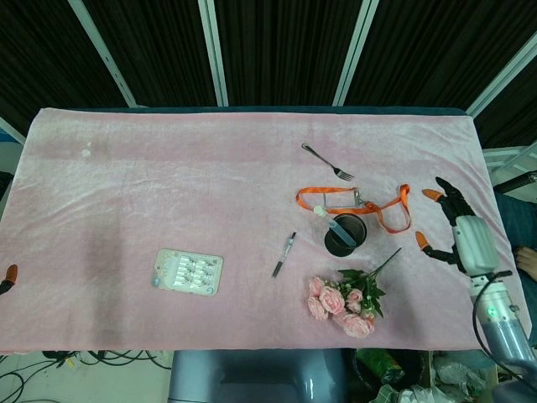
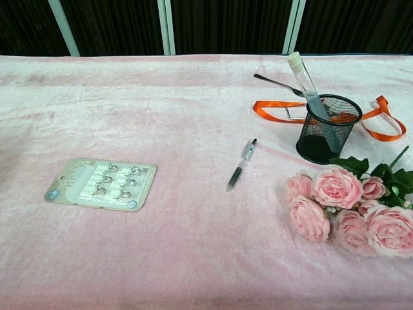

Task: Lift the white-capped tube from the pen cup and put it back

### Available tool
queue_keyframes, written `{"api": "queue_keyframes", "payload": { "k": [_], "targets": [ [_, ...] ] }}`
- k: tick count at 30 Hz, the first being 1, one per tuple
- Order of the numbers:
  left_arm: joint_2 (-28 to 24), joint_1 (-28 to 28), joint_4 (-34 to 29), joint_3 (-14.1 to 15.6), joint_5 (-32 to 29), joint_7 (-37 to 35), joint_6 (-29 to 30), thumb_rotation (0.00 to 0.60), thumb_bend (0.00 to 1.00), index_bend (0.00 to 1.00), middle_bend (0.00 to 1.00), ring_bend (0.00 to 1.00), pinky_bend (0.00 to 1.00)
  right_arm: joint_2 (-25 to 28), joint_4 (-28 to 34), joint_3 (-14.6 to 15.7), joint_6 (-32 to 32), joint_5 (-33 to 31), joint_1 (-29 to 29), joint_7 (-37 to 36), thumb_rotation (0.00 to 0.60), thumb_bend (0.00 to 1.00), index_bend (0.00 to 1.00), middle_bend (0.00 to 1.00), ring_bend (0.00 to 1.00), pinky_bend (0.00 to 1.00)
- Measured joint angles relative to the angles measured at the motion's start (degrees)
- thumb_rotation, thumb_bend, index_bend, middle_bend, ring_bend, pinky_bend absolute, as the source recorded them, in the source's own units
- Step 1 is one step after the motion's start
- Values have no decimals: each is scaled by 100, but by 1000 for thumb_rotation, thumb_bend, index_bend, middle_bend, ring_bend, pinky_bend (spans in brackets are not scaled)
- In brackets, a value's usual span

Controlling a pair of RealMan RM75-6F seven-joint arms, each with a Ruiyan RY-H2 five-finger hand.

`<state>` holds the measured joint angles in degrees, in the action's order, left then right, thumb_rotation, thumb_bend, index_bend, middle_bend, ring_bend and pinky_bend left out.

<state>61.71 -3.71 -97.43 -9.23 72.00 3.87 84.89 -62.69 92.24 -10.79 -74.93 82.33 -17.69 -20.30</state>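
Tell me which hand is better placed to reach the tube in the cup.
Right. The right hand is open near the cup holding the tube; of the left hand, only a fingertip shows at the left table edge.

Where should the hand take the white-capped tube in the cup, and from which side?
Grip the tube on its bare upper part just below the white cap, coming from above. It leans up and left out of the mesh cup, so only that end stands clear of the rim. The open right hand is nearest.
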Motion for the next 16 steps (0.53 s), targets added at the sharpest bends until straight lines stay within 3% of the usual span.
{"api": "queue_keyframes", "payload": {
  "k": [6, 11, 16],
  "targets": [
    [-5, 13, 56, -20, -2, 23, 97, 600, 337, 133, 89, 0, 8, -216, -312, 472, -1238, 481, 843, 1070, 600, 284, 174, 27, 59, 163],
    [-40, 7, 94, -14, 62, -83, 74, 600, 337, 133, 88, 0, 8, -441, -665, 757, -1680, 690, 1268, 1601, 600, 283, 173, 26, 58, 163],
    [-64, 5, 166, 17, 137, -153, 56, 600, 337, 133, 88, 0, 8, -527, -800, 845, -1921, 741, 1496, 1771, 600, 271, 165, 25, 54, 163]
  ]
}}
